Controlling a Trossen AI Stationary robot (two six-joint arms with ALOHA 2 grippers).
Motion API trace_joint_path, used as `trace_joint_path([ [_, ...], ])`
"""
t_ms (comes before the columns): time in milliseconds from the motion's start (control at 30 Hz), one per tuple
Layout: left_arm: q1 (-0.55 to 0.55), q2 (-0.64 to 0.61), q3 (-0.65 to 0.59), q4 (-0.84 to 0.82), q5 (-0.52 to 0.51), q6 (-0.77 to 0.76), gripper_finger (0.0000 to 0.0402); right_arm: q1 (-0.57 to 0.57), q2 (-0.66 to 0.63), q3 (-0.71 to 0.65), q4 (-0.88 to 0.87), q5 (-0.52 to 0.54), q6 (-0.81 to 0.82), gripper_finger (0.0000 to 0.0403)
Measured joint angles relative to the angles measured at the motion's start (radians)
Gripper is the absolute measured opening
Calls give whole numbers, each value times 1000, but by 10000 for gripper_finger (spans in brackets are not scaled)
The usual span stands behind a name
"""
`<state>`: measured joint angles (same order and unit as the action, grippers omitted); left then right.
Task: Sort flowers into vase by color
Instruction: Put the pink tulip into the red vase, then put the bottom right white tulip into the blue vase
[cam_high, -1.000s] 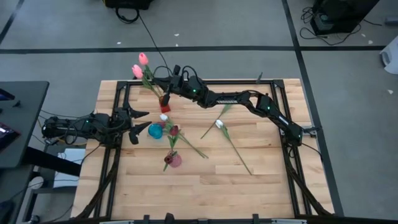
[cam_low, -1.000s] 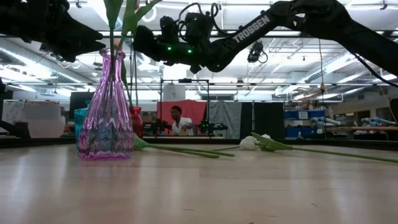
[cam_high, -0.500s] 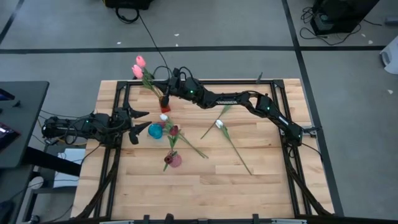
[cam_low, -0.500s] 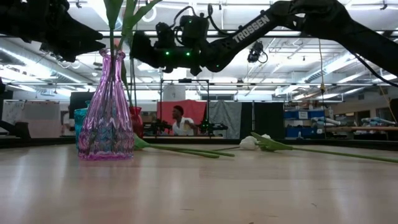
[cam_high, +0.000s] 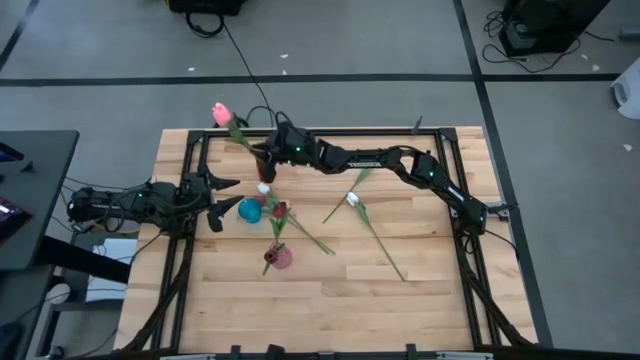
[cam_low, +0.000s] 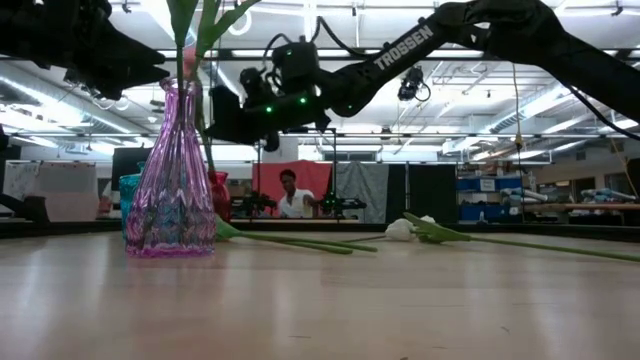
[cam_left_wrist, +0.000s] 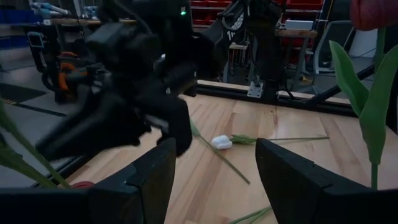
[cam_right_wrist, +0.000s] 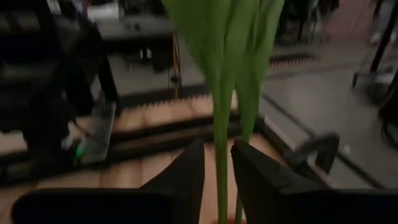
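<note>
One pink tulip (cam_high: 221, 113) shows where two did earlier

Three vases sit left of centre on the counter (cam_high: 420, 300): the back vase (cam_high: 265, 160) near the far edge, the middle vase (cam_high: 250, 210) nearer, the front vase (cam_high: 281, 258) nearest of all. A tulip (cam_high: 222, 113) leans from the back vase out past the far edge. The right claw (cam_high: 270, 152) sits right at that vase, stems (cam_right_wrist: 222, 124) running between its fingers (cam_right_wrist: 186, 177). The left claw (cam_high: 224, 199) lies at the left edge, beside the middle vase, jaws apart. A bloom (cam_high: 263, 188) stands above the middle vase and another (cam_high: 280, 210) just right of it. Right of the vases, two loose flowers (cam_high: 352, 200) lie close together on the counter, well apart from them.
</note>
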<state>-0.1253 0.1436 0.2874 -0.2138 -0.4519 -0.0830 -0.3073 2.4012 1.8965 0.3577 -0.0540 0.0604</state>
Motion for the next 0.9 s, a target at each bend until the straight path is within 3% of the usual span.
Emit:
trace_joint_path([
  [200,0,0,0,-7,0,0,227,5,-73,0,-294,-23,-8,117],
  [367,0,0,0,-8,0,0,227,22,-181,1,-664,-22,-11,117],
  [667,0,0,0,-18,0,-4,227,85,-315,-55,-1272,130,162,116],
  [767,0,0,0,-30,0,-5,227,120,-369,-141,-1366,183,262,116],
  [900,0,0,0,-28,0,-7,227,165,-449,-280,-1407,153,367,116],
])
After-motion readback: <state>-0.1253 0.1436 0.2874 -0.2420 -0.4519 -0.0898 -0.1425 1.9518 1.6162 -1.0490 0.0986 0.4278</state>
